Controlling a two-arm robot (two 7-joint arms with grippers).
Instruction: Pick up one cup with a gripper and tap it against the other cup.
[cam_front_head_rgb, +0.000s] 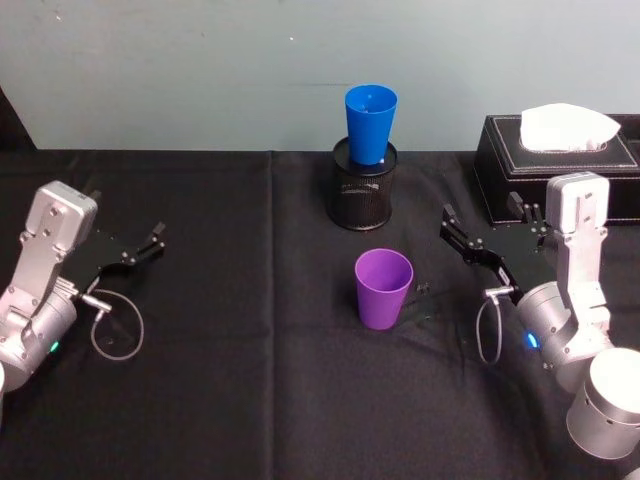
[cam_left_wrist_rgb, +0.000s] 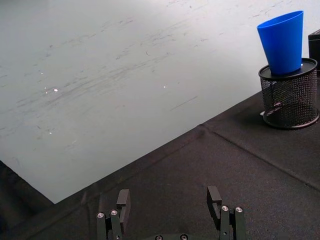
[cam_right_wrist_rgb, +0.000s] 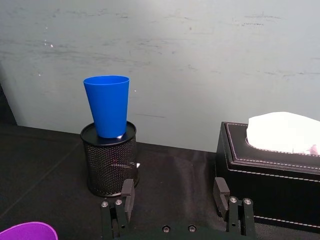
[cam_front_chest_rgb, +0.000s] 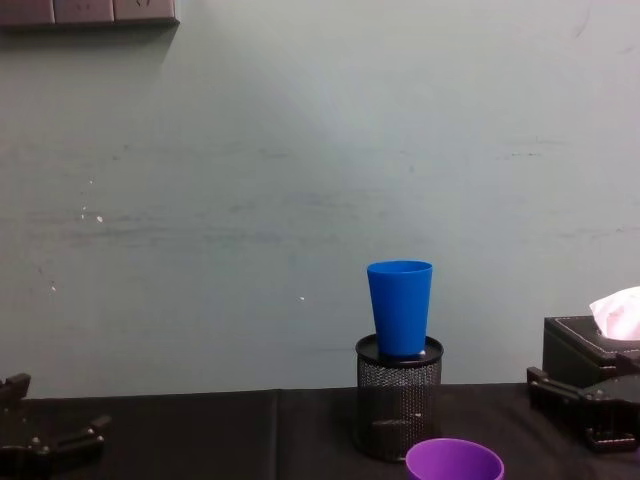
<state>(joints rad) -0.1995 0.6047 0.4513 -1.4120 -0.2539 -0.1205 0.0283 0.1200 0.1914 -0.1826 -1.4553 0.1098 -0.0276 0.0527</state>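
At far left, over bare black tablecloth (cam_front_head_rgb: 250, 400), left gripper (cam_front_head_rgb: 150, 240): fingers spread apart, nothing between them, a loop of thin cable (cam_front_head_rgb: 115, 335) lying just below its wrist. Well apart from both cups.

Toward the middle, at the back near the pale wall (cam_front_head_rgb: 200, 70), a black mesh pen holder (cam_front_head_rgb: 364, 190) standing upside down, with the blue cup (cam_front_head_rgb: 371, 122) seated upright on its closed base, mouth up. Inside of the blue cup not visible well enough to tell contents.

Just in front of the holder, apart from it, the purple cup (cam_front_head_rgb: 383, 288) upright on the cloth, mouth up, interior looking bare. Nothing between the purple cup and either gripper.

Right of the purple cup, right gripper (cam_front_head_rgb: 460, 232): fingers released and wide apart, holding nothing, tips aimed toward the holder, close to the purple cup but not touching.

Behind that gripper, at the far right, a black tissue box (cam_front_head_rgb: 560, 170) with a white tissue (cam_front_head_rgb: 568, 127) puffed out of its top slot.
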